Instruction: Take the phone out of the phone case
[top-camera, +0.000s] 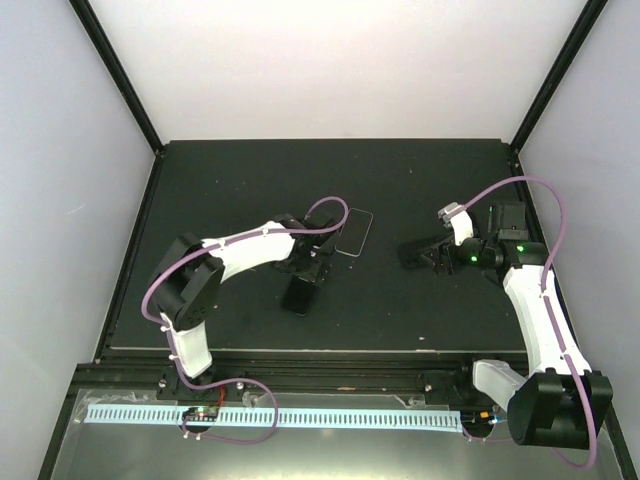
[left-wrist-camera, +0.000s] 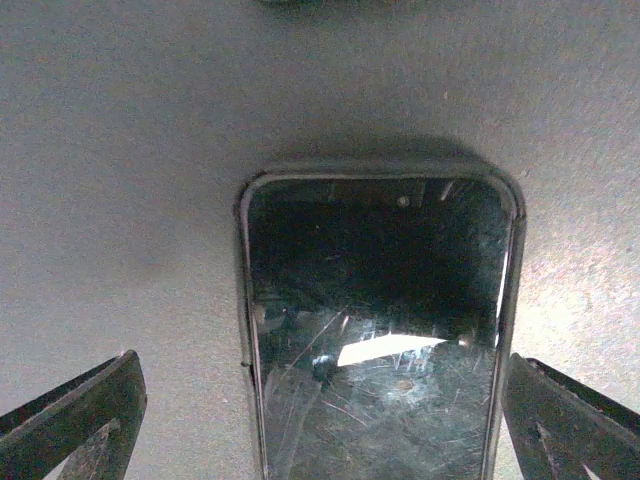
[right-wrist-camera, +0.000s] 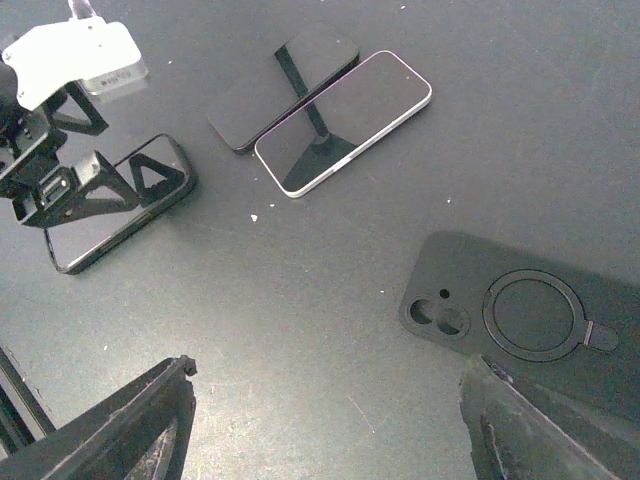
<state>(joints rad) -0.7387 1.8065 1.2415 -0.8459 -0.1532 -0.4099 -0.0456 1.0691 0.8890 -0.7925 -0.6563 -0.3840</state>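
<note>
Both tool fingers of the left arm are seen spread wide at the bottom corners of the left wrist view, straddling a phone (left-wrist-camera: 380, 330) without touching it.

From above, the left tool (top-camera: 305, 270) is held released over that dark phone (top-camera: 299, 296) at the centre of the table (top-camera: 220, 180). A silver-edged phone (right-wrist-camera: 343, 122) is side by side with a darker one (right-wrist-camera: 270, 90) at the upper middle of the right wrist view. The right tool (top-camera: 425, 255) is likewise left unclenched at centre right, its fingers (right-wrist-camera: 120, 425) apart along the bottom edge. An empty black phone case (right-wrist-camera: 520, 325) with a ring on its back is laid face down at lower right, beside the right finger.
</note>
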